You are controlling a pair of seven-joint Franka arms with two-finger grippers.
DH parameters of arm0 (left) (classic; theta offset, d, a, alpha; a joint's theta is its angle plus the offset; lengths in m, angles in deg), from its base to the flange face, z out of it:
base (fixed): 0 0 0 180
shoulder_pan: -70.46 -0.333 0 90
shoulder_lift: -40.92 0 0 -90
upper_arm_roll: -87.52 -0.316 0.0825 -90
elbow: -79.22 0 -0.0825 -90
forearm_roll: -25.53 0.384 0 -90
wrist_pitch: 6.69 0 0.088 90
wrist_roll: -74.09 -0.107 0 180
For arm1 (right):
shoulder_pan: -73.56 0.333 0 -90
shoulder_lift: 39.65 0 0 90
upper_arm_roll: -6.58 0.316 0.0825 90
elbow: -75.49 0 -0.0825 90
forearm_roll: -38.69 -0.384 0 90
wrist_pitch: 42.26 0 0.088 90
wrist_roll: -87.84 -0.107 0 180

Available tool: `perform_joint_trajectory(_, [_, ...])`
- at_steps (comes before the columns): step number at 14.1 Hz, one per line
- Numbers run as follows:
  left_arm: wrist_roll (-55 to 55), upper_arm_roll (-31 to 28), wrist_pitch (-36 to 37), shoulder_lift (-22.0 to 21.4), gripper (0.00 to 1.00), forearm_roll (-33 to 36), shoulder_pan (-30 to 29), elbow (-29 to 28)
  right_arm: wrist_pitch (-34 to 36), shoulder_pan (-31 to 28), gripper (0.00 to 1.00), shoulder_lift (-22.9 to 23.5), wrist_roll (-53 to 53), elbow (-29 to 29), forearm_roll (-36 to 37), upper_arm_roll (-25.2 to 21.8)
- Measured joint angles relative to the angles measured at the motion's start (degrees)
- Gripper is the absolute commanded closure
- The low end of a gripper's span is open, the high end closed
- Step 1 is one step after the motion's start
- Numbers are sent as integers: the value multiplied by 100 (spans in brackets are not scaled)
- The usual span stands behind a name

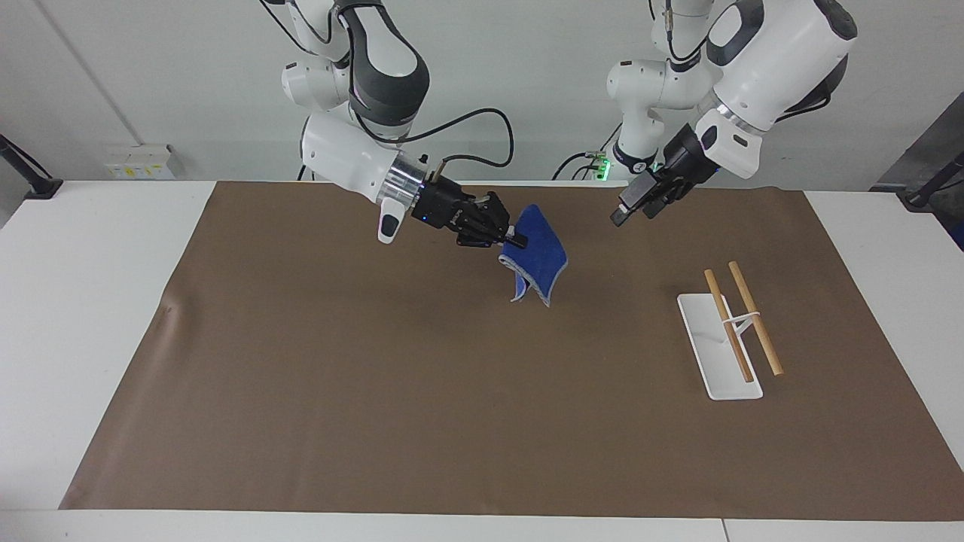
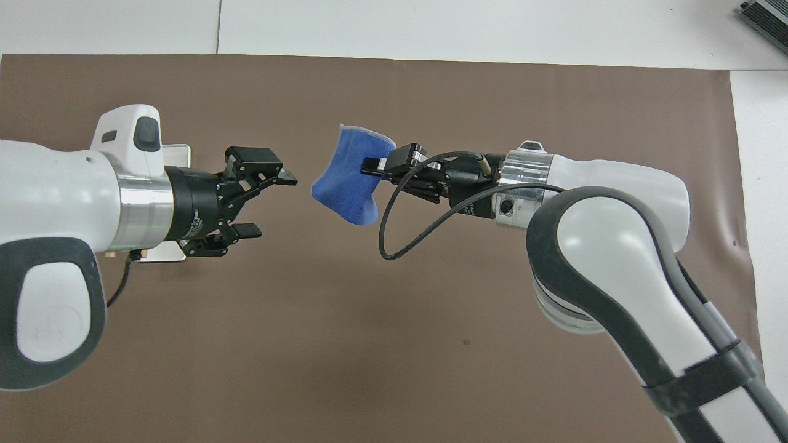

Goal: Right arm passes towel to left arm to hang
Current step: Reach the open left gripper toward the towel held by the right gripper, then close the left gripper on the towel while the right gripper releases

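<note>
The towel [image 1: 538, 254] is up in the air over the middle of the brown mat [image 1: 376, 391], a small royal-blue terry cloth with a thin pale grey stitched edge showing along its lower border. It hangs doubled over, folded so two layers droop side by side, the lower corners pointing down at the mat without touching it. In the overhead view the towel [image 2: 351, 181] looks pinched at its middle, flaring out toward both ends, with its long axis running roughly away from the robots and back toward them, so its broad face turns toward the left arm's end of the table.

The right gripper [image 1: 518, 242] has the cloth clamped tight between its fingertips, at the edge facing the right arm [image 1: 354, 162]. That arm reaches in high and nearly level over the mat.

The left gripper [image 2: 271, 206] hovers over the mat just beside the towel, apart from it, jaws spread wide with nothing between them, aimed at the cloth's free edge. The left arm [image 1: 768, 64] slants down from above.

Toward the left arm's end of the table stands the white rack [image 1: 719, 354] with its two wooden rods [image 1: 755, 318] lying parallel on top, bare, well apart from the towel.
</note>
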Motion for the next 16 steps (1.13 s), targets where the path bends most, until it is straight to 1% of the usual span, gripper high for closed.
perform_joint_trajectory(2, [633, 11, -692, -88, 0, -19, 310, -333, -1, 8, 100, 0, 0, 0, -6, 0])
perform_joint_trajectory(4, [881, 11, -1227, -89, 0, -201, 438, -511, -2, 10, 100, 0, 0, 0, -8, 0])
perform_joint_trajectory(7, [1298, 8, -2318, -26, 0, -432, 723, -915, -3, 10, 100, 0, 1, -1, -8, 0])
perform_joint_trajectory(9, [1520, 12, -2757, 115, 0, -445, 849, -1003, -3, 11, 100, 0, 5, -1, -8, 0])
perform_joint_trajectory(12, [1786, 5, -3168, 241, 0, -681, 865, -1002, -3, 13, 100, 0, 37, -1, -54, 0])
perform_joint_trajectory(13, [1861, 4, -3270, 252, 20, -723, 867, -1002, -3, 13, 100, 0, 63, -1, -76, 0])
perform_joint_trajectory(14, [1968, 5, -3321, 256, 33, -738, 873, -1001, -3, 13, 100, 0, 80, -1, -92, 0])
perform_joint_trajectory(15, [2057, 5, -3367, 256, 51, -740, 882, -998, -3, 14, 100, 0, 85, -1, -98, 0])
perform_joint_trajectory(16, [2110, 5, -3444, 257, 70, -742, 892, -996, -3, 16, 100, 0, 88, -1, -101, 0])
